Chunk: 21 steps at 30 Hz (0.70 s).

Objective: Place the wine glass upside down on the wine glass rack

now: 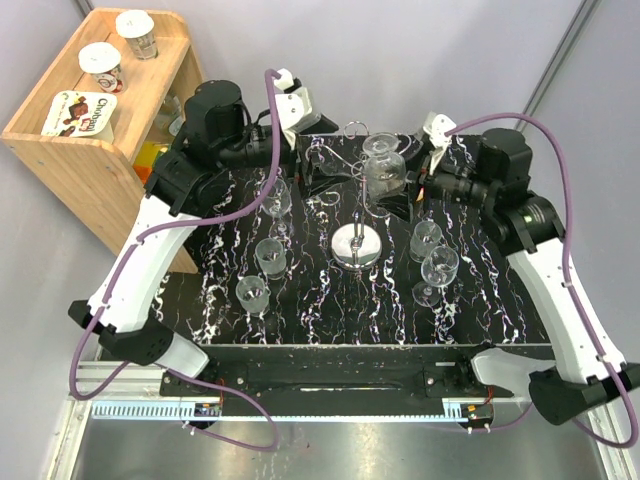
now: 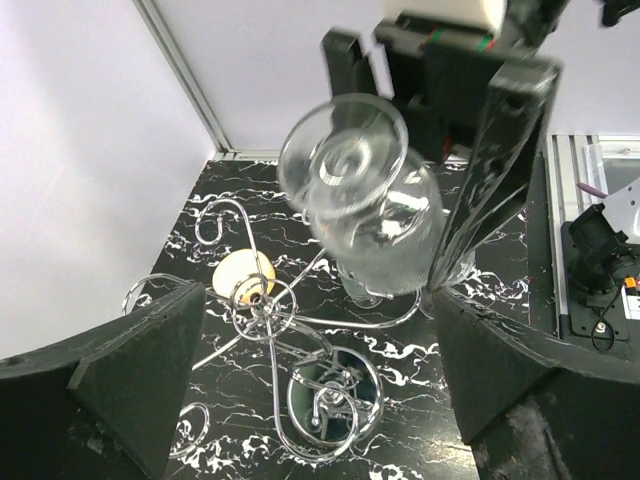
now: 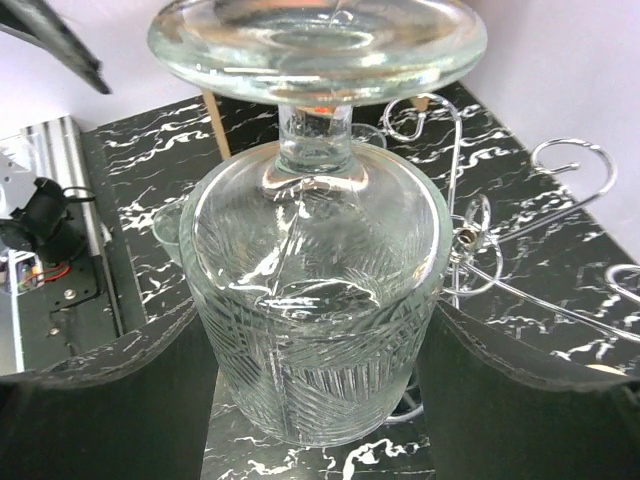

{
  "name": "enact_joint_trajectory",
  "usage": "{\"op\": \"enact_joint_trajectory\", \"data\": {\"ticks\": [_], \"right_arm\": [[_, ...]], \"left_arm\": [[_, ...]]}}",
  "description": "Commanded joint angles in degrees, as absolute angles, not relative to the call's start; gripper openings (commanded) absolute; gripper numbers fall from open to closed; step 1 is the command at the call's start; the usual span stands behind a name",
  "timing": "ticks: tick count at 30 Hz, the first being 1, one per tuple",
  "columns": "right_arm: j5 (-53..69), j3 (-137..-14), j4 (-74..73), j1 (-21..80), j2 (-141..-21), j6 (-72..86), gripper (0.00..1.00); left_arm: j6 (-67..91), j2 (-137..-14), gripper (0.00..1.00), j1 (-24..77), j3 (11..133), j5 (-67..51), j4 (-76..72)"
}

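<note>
Right gripper [image 3: 320, 385] is clamped on the clear ribbed wine glass [image 3: 315, 300]. Its 2 black fingers [image 3: 110, 400] press the bowl from either side, partly open to the bowl's width. The glass is inverted in the right wrist view, round foot at the top, stem below it, rim at the bottom. It is in the air and touches neither the table nor the wire.

The shiny chrome wire wine glass rack [image 1: 358, 243] stands mid-table on the black white-veined marble tabletop [image 1: 330, 320], on its round mirror disc base. In the top view the held glass sits just far and slightly right of that base. In the left wrist view it is above the curled wire arms, not hooked on any. No glass hangs on the rack.

Left gripper [image 2: 315, 310] has its jaws spread wide and holds nothing. It is just left of the held glass, over the rack's top hub.

5 more clear glasses stand on the table: 3 left of the rack [image 1: 270, 255], 2 right of it [image 1: 440, 268].

A light wooden shelf [image 1: 95, 160] sits off the far-left corner, with yoghurt cups [image 1: 100, 65] on top.
</note>
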<state>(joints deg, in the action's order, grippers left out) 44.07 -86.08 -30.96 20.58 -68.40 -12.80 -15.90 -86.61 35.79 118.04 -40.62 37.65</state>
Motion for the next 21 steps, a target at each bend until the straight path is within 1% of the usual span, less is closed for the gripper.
{"op": "enact_joint_trajectory", "data": {"ticks": [1,6,12,21], "right_arm": [[38.2,-84.7,-28.6,20.1,-62.9,-15.3,0.0],[32.3,-81.0,-26.8,19.3,-59.1,-15.5,0.0],[25.1,-79.7,-26.1,17.8,-57.3,-16.0,0.0],[20.7,-77.6,-24.3,15.6,-56.1,-16.3,0.0]], "left_arm": [[-16.9,-82.7,0.99,35.6,115.0,-37.4,34.9],[-16.3,-81.1,0.99,35.6,112.2,-36.4,33.7],[-18.2,-78.8,0.99,35.1,107.6,-35.6,33.8],[-19.0,-77.4,0.99,34.8,104.0,-35.0,33.0]]}}
